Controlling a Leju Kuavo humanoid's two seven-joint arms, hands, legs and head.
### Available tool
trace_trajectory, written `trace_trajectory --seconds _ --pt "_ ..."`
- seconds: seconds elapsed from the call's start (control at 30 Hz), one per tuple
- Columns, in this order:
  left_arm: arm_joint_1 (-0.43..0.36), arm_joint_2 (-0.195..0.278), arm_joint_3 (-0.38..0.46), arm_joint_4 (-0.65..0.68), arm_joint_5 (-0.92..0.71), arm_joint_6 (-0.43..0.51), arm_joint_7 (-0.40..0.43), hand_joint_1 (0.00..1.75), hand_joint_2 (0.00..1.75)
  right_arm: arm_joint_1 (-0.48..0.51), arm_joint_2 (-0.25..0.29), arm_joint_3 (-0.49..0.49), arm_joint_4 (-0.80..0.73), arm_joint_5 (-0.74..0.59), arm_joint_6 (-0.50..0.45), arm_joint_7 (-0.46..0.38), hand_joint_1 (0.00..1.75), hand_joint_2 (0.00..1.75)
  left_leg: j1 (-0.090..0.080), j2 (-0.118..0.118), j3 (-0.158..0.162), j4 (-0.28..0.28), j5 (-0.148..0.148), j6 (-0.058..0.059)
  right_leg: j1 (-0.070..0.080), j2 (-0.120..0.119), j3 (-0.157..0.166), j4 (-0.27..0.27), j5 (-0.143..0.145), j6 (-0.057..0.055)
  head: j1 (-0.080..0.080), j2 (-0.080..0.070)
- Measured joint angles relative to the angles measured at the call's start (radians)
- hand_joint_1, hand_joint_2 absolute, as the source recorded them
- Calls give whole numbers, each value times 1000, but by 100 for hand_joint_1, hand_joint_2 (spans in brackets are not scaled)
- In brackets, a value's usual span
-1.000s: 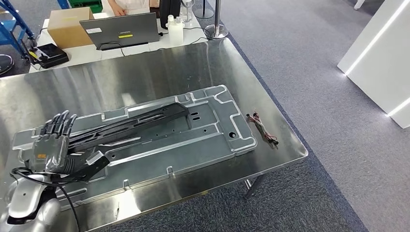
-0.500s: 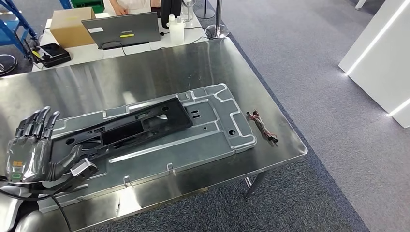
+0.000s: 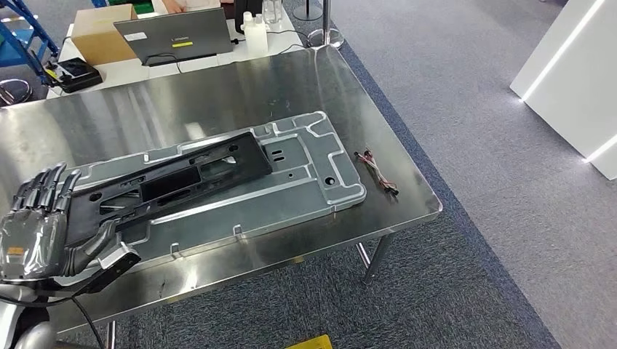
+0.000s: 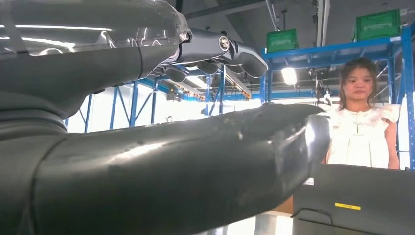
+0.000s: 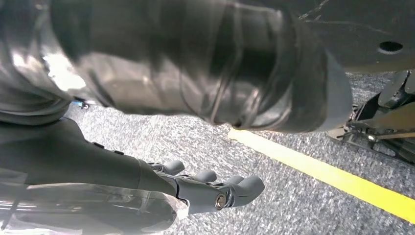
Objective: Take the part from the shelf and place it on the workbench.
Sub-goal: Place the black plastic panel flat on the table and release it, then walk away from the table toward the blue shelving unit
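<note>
Black part (image 3: 178, 182): we find it lying flat on the grey metal plate (image 3: 320, 171) on the surface (image 3: 218, 94), just right of the left robot hand (image 3: 36, 225), fingers spread, holding nothing. Right robot hand (image 5: 205, 188) hangs over carpet, fingers apart. Wire bundle (image 3: 377, 173) lies farther right.

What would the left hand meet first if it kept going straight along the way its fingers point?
Probably bare steel workbench top: the left hand points past the long black plastic part, though its height is unclear.
</note>
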Motion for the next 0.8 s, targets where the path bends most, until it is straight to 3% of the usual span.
trace_trajectory --seconds 0.07,0.17,0.2,0.27,0.33,0.37,0.4,0.43,0.5,0.57,0.6,0.7,0.73,0.8 --pt "1 0 5 -3 -2 3 0 0 0 0 1 -1 0 -2 0 -1 0 0 -5 -1 65 -103 0 12 1 1 -7 3 11 12 0 0" --pt "4 0 12 -4 -9 12 -2 0 0 1 1 -3 0 -3 -2 -3 0 0 -9 -1 64 -127 9 31 2 3 -9 -3 32 32 0 0" --pt "4 0 13 -4 -11 14 -3 0 0 2 1 -3 0 -4 -2 -3 0 0 -7 1 57 -130 19 40 2 3 -15 2 24 38 0 0" --pt "5 -1 14 -5 -14 18 -4 0 0 1 1 -5 0 -4 -2 -6 0 0 -3 6 35 -137 45 56 1 4 -40 61 -48 45 0 0" --pt "8 -3 15 -5 -17 20 -5 0 0 1 1 -6 0 -5 -3 -9 0 0 -5 8 6 -136 69 64 0 4 -73 187 -151 51 0 0" --pt "10 -4 15 -5 -17 20 -6 0 0 1 1 -7 0 -6 -3 -10 0 0 -7 8 -9 -134 79 64 0 3 -83 245 -176 53 0 0" --pt "12 -5 15 -5 -18 20 -6 0 0 1 1 -8 0 -6 -3 -10 0 0 -8 8 -25 -132 88 63 0 3 -82 281 -179 53 0 0" --pt "13 -6 15 -5 -19 20 -7 0 0 1 1 -8 -1 -7 -3 -10 0 0 -10 8 -39 -128 96 62 1 3 -65 281 -159 52 0 0" --pt "13 -7 15 -5 -21 20 -8 0 0 0 -2 -9 -2 -9 -4 -11 0 0 -12 8 -63 -120 111 59 5 4 23 177 -106 41 0 0" --pt "12 -10 17 -5 -23 21 -9 0 0 -2 -8 -11 -5 -10 -5 -11 0 0 -15 9 -76 -115 123 52 11 4 125 29 -100 26 0 0" --pt "11 -11 18 -5 -24 22 -9 0 0 -3 -10 -12 -7 -10 -5 -11 0 0 -14 9 -78 -114 130 47 15 4 152 -17 -107 20 0 0" --pt "7 -14 20 -6 -27 24 -11 0 0 -5 -12 -15 -7 -10 -5 -11 0 0 -12 10 -86 -116 143 30 16 2 151 -47 -92 8 0 0" --pt "6 -14 21 -6 -27 24 -12 0 0 -5 -12 -16 -7 -10 -4 -11 0 0 -11 9 -95 -102 123 24 13 0 143 -50 -81 2 0 0" --pt "6 -14 27 -6 -27 24 -13 0 0 -6 -13 -17 -8 -10 -4 -11 0 0 -7 7 -123 -20 31 14 8 -5 119 -54 -56 -8 0 0"
